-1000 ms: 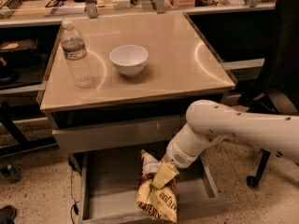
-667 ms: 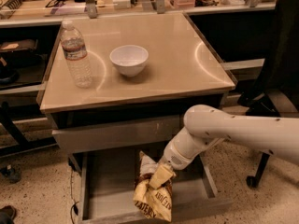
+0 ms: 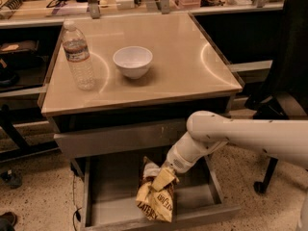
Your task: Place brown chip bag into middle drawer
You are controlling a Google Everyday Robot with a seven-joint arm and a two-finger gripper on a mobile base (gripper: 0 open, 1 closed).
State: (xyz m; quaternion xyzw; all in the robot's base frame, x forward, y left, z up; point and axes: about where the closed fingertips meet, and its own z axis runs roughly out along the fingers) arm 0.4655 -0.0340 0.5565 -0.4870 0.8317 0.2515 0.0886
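**A:** Where is the gripper [image 3: 166,173] now?

**B:** Down in the open middle drawer [image 3: 199,198], lower than the shut drawer front [image 3: 115,138] and a little out from it.

**A:** And the brown chip bag [image 3: 156,200]?

**B:** Right below the gripper, hanging tall. Its bunched top is against the gripper's tip and its bottom is down by the drawer's low front wall. It looks to be held up, still above the grey floor.

**A:** Is it pinching the bag or spread apart?

**B:** It is pinching the bag, though the crumpled top of the bag covers the tip.

**A:** What could go wrong from here?

**B:** The bag hangs close to the front wall on the side away from the arm. If it tips that way on release, I think it could lean over the wall and block the drawer or slide out. The crinkly film might also cling to the gripper and lift with it. A rising wrist could knock the drawer front overhead
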